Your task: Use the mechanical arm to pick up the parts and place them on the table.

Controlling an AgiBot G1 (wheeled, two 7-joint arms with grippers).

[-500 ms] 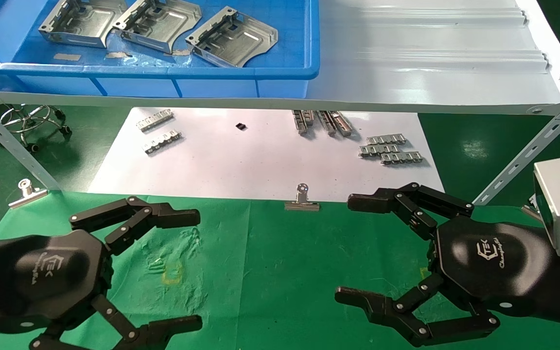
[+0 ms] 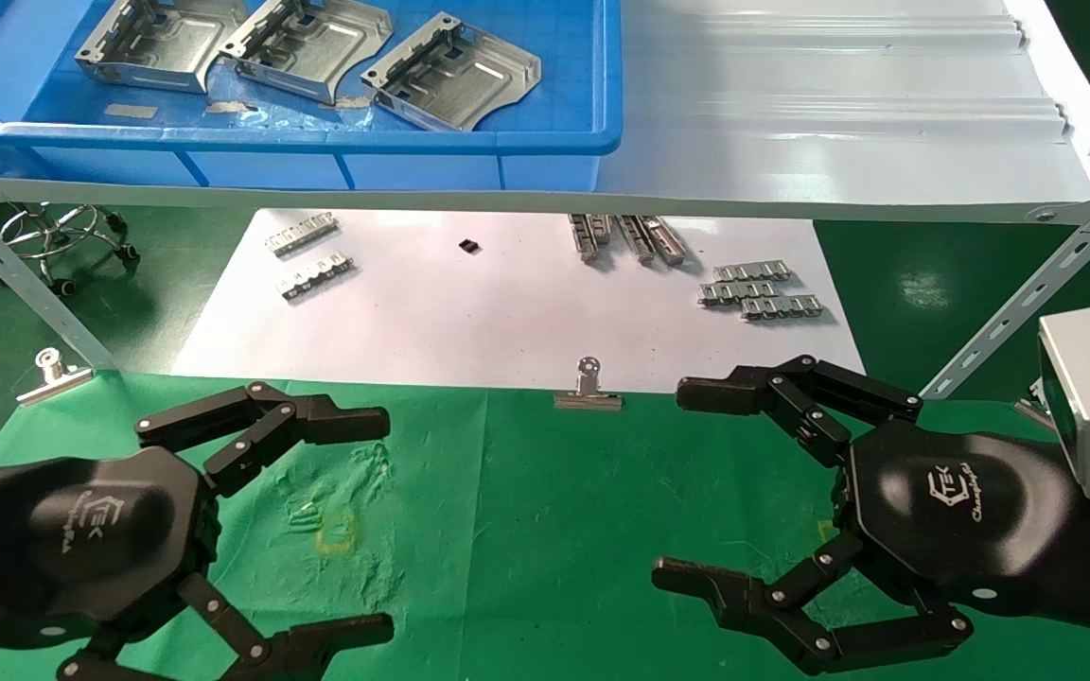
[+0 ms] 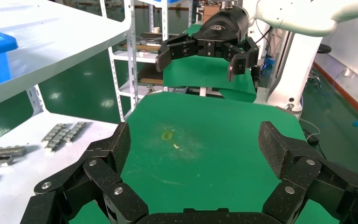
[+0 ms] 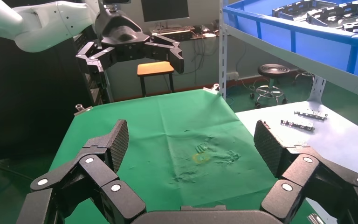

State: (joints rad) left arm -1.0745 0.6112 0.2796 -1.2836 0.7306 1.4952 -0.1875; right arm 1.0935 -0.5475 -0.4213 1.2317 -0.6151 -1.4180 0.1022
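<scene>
Three silver parts lie side by side in a blue bin on the upper shelf; they also show in the right wrist view. The green table lies below, with a yellowish mark. My left gripper hovers open and empty over the table's left side, and its own view shows only cloth between the fingers. My right gripper hovers open and empty over the right side, facing the left one.
A pale grey shelf carries the bin and overhangs a white paper sheet with small ridged strips. Binder clips hold the cloth edge. Slanted shelf struts stand at both sides.
</scene>
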